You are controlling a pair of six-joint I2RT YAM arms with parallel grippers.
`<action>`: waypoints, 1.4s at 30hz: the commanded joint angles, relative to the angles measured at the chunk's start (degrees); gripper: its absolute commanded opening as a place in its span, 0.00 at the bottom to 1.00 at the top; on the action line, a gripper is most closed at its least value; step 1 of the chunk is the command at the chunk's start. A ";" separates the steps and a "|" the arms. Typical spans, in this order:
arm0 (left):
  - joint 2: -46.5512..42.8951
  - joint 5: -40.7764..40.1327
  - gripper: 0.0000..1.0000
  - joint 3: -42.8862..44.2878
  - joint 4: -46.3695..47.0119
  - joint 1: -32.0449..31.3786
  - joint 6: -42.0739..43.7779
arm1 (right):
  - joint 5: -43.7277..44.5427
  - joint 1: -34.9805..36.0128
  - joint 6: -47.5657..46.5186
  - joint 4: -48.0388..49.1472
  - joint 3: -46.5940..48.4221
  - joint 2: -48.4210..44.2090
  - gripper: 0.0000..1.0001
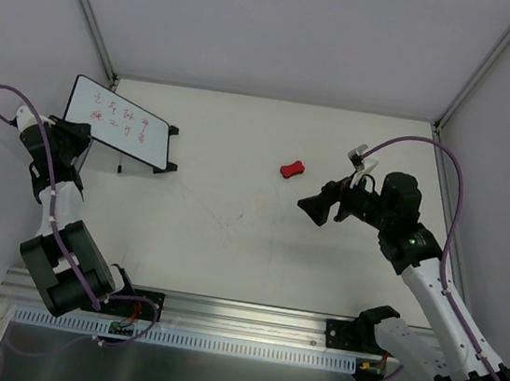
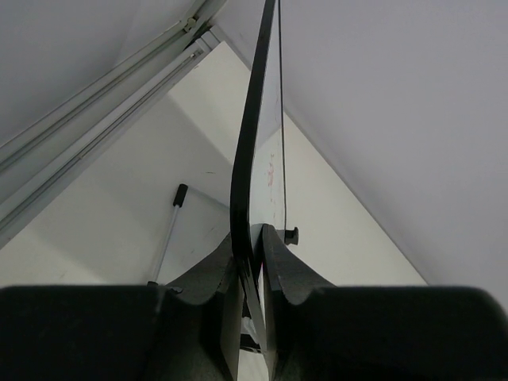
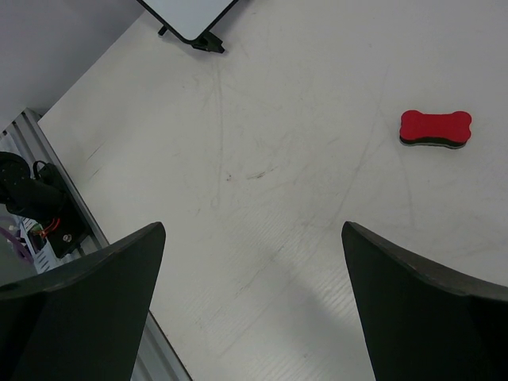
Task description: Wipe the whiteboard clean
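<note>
Jaws on the left are seen pinched tight on the left edge of the whiteboard (image 1: 118, 121). In the wrist view the thin black frame is sandwiched between both fingers (image 2: 286, 274), so the left gripper (image 2: 252, 255) is judged to be holding the board. On the right, the jaws are spread as wide as can be, with nothing between them. The right gripper (image 1: 317, 208) is poised above the table (image 1: 229, 244), short of the red bone-shaped eraser (image 3: 435, 129).

The board is found at the far left of the table, propped at a tilt on its black stand feet (image 1: 166, 168). Its white face is covered with rows of red and dark marks (none wiped yet, by the look of it). The eraser is seen lying flat on its own, well apart from the board and nearer the open right fingers.

Now the risks, as judged from here. Only a narrow strip of frame is caught, so the board could be twisted or slid out of the grip once wiping pressure is applied to its face. If the board is lifted or dragged, the feet could be snagged on the table and the stand tipped. On the other side, the eraser is low and small. If it is approached off-centre, it could be nudged away rather than picked up. If it is pinched too shallowly, it could be dropped mid-swipe.
</note>
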 commanded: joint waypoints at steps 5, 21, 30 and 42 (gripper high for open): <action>-5.34 -2.00 0.00 -3.94 10.93 0.88 0.83 | -2.28 0.17 -0.93 2.20 -1.14 -0.35 0.99; -10.79 -1.30 0.00 -1.39 14.73 0.88 0.47 | -0.80 0.17 -0.14 2.29 -0.88 0.35 0.99; -11.67 0.72 0.00 2.47 16.83 0.35 -3.21 | -0.53 0.17 0.39 2.29 0.17 2.02 0.99; -12.99 4.59 0.00 2.13 14.46 -13.87 -1.02 | 18.61 0.17 9.25 0.97 6.06 10.18 0.99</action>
